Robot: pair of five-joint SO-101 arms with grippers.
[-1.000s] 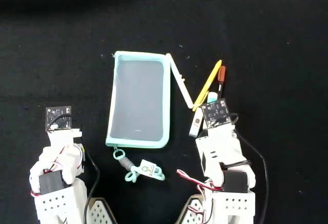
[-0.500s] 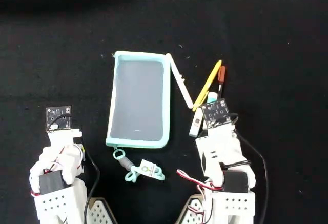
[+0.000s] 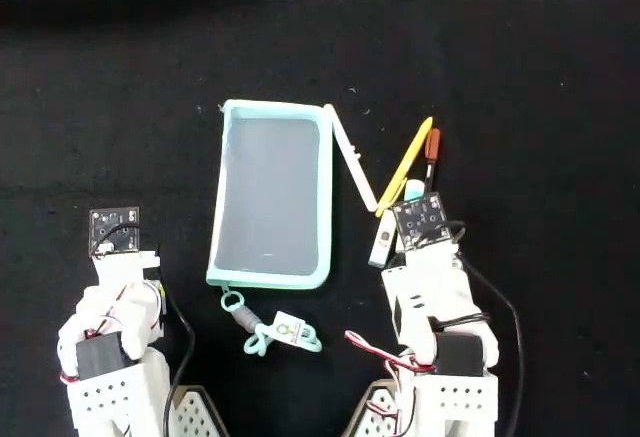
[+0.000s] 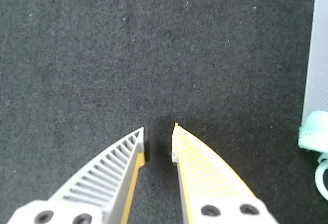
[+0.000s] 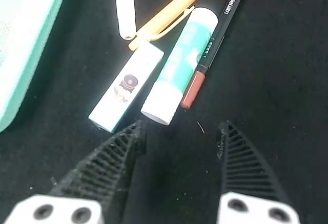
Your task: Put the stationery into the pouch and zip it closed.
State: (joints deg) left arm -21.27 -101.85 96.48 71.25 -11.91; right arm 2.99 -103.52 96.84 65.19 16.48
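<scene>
Nothing has shifted. Right gripper (image 5: 180, 126) gapes empty before the white-and-teal glue stick (image 5: 180, 64); left gripper (image 4: 159, 128) is barely parted, empty. Mint-edged translucent pouch (image 3: 324, 197) is likely unfilled.

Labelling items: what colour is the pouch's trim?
Mint green; the pouch shows best in the high view.

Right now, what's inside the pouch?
No item shape shows through the grey panel of the pouch. The stationery lies outside, beside it: white pen, yellow pen, brown pen, glue stick, small white box. Anything behind the mint trim is covered.
</scene>
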